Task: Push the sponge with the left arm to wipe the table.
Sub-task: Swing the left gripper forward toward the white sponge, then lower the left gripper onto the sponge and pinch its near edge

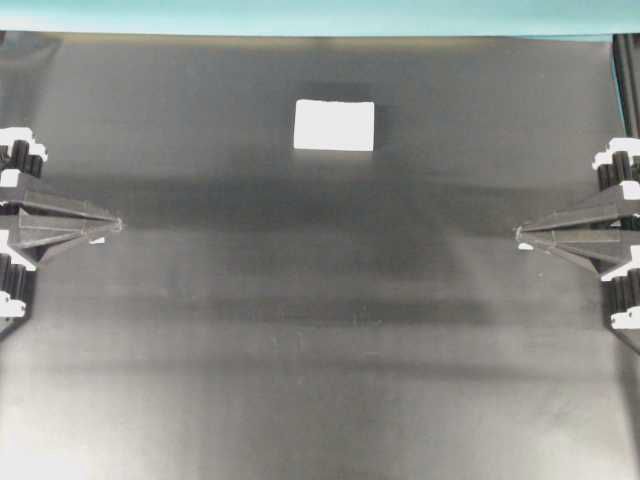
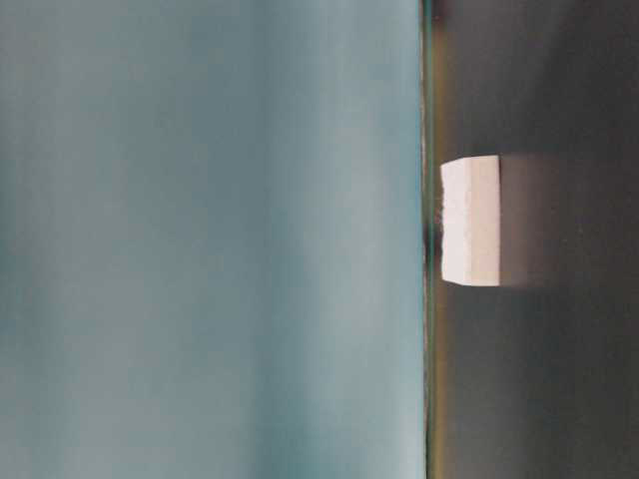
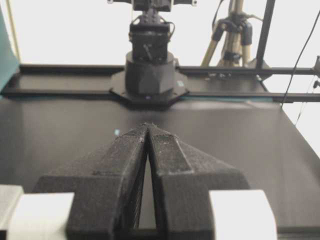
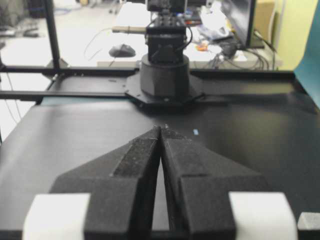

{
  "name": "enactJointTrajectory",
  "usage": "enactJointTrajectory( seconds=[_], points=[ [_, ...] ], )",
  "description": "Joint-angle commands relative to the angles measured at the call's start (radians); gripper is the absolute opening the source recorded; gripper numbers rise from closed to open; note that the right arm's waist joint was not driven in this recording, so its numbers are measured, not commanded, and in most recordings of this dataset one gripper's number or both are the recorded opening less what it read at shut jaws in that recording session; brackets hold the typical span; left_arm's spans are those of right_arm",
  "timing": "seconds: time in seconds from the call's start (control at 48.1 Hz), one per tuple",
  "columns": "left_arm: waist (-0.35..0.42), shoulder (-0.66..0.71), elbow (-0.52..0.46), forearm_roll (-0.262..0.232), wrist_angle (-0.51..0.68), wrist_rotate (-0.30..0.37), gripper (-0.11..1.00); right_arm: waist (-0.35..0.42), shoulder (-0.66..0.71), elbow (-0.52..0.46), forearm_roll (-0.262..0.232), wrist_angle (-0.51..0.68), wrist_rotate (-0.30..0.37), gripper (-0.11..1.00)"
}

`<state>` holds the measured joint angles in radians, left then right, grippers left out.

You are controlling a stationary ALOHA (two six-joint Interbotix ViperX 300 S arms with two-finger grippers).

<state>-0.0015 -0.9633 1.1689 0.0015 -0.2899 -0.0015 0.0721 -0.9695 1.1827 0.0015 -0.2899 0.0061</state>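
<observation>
Item 1: sponge (image 1: 334, 125), white rectangular block, lying flat on the table (image 1: 300, 350) toward the far edge, near centre, well apart from both arms. It is looking light, soft and easily slid; pushing low against a side face is likely suiting it best.

Item 2: left gripper (image 1: 115, 224), jaws together, holding nothing.

Item 3: right gripper (image 1: 520, 235), jaws together, likewise holding nothing.

A teal backdrop (image 2: 210, 239) stands behind the scene, with a tripod (image 3: 227, 35) against bright light and a cluttered desk (image 4: 220, 30) beyond.
</observation>
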Motion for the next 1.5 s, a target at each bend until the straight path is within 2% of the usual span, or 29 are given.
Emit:
enactJointTrajectory(
  seconds=[0.0,0.083,0.187,0.374,0.499,0.748,0.935,1.122,1.226,1.309,1.413,1.475],
  points=[
    [0.000,0.066,-0.021,0.044,0.003,-0.006,0.05,0.000,0.009,-0.009,0.002,-0.006,-0.012,0.03],
    [0.005,0.138,-0.046,0.044,0.015,-0.006,-0.01,0.000,0.006,-0.002,0.002,0.031,-0.011,0.00],
    [0.026,0.250,-0.100,0.044,0.018,-0.005,-0.01,0.000,0.005,-0.002,0.002,0.080,-0.009,-0.01],
    [0.137,0.454,-0.225,0.044,0.075,-0.018,-0.01,0.000,-0.006,0.000,0.002,0.127,0.006,-0.01],
    [0.202,0.598,-0.337,0.044,0.137,-0.046,-0.01,0.000,-0.014,0.005,0.002,0.132,0.006,-0.01],
    [0.288,0.910,-0.601,0.044,0.265,-0.052,-0.01,0.000,-0.023,0.015,0.002,0.132,0.006,-0.01],
    [0.350,1.049,-0.758,0.044,0.304,-0.063,-0.01,0.000,-0.029,0.020,0.003,0.132,0.006,0.00],
    [0.403,1.150,-0.887,0.044,0.373,-0.129,0.02,0.000,-0.029,0.023,0.003,0.133,0.008,-0.01],
    [0.426,1.207,-0.948,0.044,0.472,-0.158,0.21,0.000,-0.029,0.023,0.003,0.133,0.008,-0.01],
    [0.445,1.253,-0.992,0.044,0.568,-0.179,0.46,0.000,-0.029,0.023,0.003,0.133,0.008,0.00],
    [0.456,1.287,-1.028,0.044,0.632,-0.209,0.76,0.000,-0.031,0.025,0.006,0.133,0.008,-0.01],
    [0.456,1.298,-1.035,0.044,0.644,-0.229,0.87,0.000,-0.029,0.025,0.006,0.132,0.008,-0.01]
  ],
)
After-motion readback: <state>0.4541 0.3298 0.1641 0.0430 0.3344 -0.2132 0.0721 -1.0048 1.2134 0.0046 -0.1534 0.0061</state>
